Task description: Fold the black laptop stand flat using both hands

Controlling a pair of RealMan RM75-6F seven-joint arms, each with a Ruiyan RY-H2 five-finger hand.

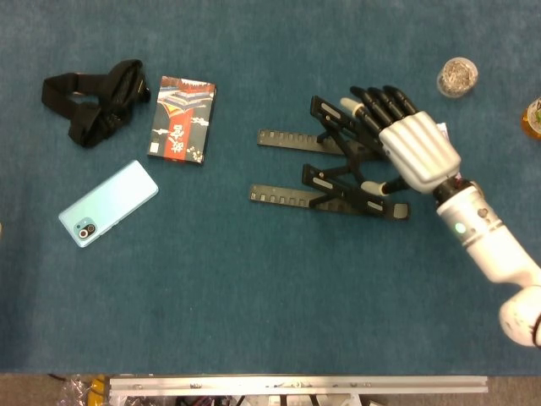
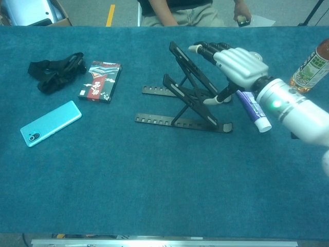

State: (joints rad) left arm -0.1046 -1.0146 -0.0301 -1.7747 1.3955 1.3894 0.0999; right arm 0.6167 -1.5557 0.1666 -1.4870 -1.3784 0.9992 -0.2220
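Lying around one black laptop stand (image 1: pixel 334 169) are one turquoise smartphone (image 1: pixel 108 203), one patterned box (image 1: pixel 182 119), one black strap (image 1: pixel 97 102), one small glass jar (image 1: pixel 457 76), one drink bottle (image 2: pixel 309 66), one white-capped tube (image 2: pixel 253 108). One robot hand (image 1: pixel 412 150) is showing.

The black laptop stand (image 2: pixel 191 100) stands unfolded on the blue bench (image 2: pixel 154 175), a little right of the middle. Its two notched base rails (image 1: pixel 287 196) lie flat and parallel, running left to right, each with a row of small slots. From them the crossed struts rise, and the upper arms (image 2: pixel 186 62) tilt up toward the left, tipped with grey pads. It is not yet folded flat.
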